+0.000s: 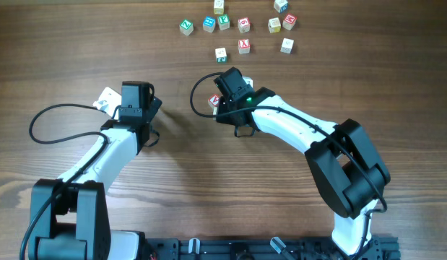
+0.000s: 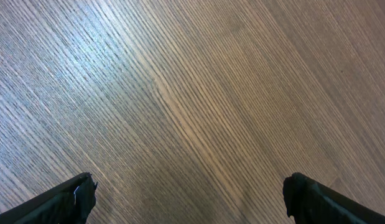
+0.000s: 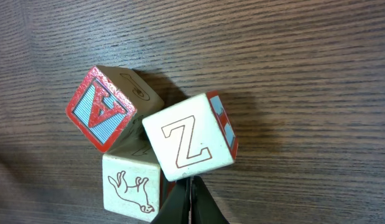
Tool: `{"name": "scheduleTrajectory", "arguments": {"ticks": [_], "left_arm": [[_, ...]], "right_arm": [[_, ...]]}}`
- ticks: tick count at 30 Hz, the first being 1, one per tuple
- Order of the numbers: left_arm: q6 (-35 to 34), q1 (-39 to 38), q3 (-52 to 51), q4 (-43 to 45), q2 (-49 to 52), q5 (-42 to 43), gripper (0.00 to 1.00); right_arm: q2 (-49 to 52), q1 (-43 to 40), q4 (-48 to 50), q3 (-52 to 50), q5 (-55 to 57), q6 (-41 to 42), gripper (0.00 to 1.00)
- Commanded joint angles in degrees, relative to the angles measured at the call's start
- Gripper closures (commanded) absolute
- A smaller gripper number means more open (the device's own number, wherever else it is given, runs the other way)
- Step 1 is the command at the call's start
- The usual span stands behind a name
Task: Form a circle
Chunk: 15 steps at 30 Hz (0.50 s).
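Observation:
No ring shows; the circle's cubes are a tight cluster of three. In the right wrist view, a red-faced letter cube [image 3: 99,109] sits at upper left. A cream Z cube [image 3: 189,142] is tilted beside it, and a cream cube with an animal drawing [image 3: 131,186] lies below. My right gripper [image 3: 191,190] is shut, its tips against the Z cube's lower edge, next to the animal cube. From overhead the right gripper [image 1: 228,88] covers the cluster; the red-faced cube [image 1: 214,101] and edges of cream cubes peek out. My left gripper [image 2: 192,194] is open over bare wood, far left of the cluster.
Several loose letter cubes lie scattered along the table's far edge, among them a green-faced one [image 1: 185,27], a blue-faced one [image 1: 209,24] and a red-faced one [image 1: 243,46]. The nearest, a cream cube [image 1: 221,54], sits just beyond the right gripper.

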Motion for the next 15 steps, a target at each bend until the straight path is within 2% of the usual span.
{"name": "scheduleTrajectory", "arguments": {"ticks": [1,15], "left_arm": [[-0.68,0.24,-0.09,0.00,0.35,-1.16,0.00],[-0.68,0.24,-0.09,-0.02,0.35,-1.18,0.00]], "right_arm": [[1.18,0.09,0.59,-0.11,-0.85,-1.31,0.95],[1.18,0.09,-0.24,-0.11,-0.48,-2.54,0.95]]}}
